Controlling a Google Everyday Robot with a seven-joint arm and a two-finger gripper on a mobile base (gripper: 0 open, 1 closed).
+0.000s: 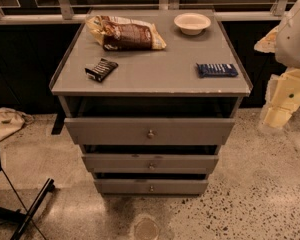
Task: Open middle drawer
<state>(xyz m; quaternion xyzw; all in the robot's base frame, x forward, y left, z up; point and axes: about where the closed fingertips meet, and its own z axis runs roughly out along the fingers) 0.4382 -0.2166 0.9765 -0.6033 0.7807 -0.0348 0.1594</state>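
Observation:
A grey cabinet (150, 79) has three drawers stacked at its front. The middle drawer (115, 163) is the medium-width grey front with a small round metal knob (151, 166) at its centre. It stands out a little further than the bottom drawer (120, 186), with a dark gap above it. The top drawer (105, 131) is the widest front and is pulled out furthest. My gripper (276, 115) hangs at the right edge of the camera view on the pale arm (295, 34), to the right of the cabinet, clear of all drawers and well above the top drawer's height.
On the cabinet top lie a snack bag (126, 33), a white bowl (192, 23), a black bar (101, 69) and a blue bar (217, 70). A black stand leg (32, 207) crosses the floor at the lower left. A railing (140, 17) runs behind.

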